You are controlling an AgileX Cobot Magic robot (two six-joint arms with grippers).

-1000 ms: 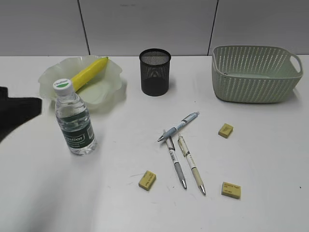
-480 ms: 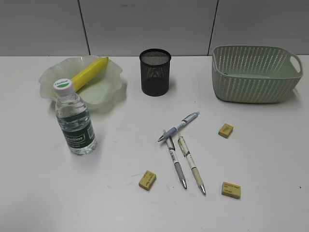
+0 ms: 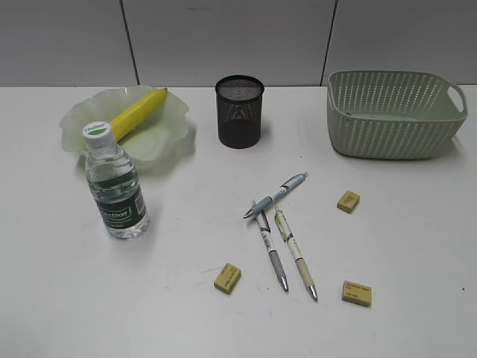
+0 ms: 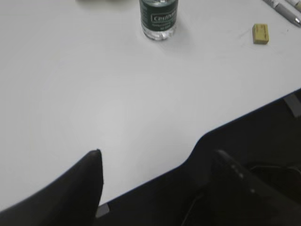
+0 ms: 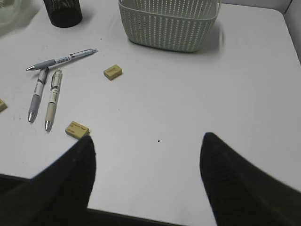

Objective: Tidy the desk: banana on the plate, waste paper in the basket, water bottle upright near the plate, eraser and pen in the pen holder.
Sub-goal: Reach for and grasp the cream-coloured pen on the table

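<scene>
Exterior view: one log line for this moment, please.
banana on plate | bottle upright | pens, erasers loose | left gripper open | right gripper open

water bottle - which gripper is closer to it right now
Left. The left gripper hangs off the table's front edge, with the water bottle straight ahead. The right gripper faces the basket side.

Banana (image 3: 138, 112) lies on plate (image 3: 86, 119) at back left; water bottle (image 3: 115, 183) stands upright just in front of plate. Pen holder (image 3: 239, 111) back centre, basket (image 3: 395, 113) back right. Three pens (image 3: 277, 233) lie mid-table, three erasers (image 3: 227, 277) scattered around them.
</scene>
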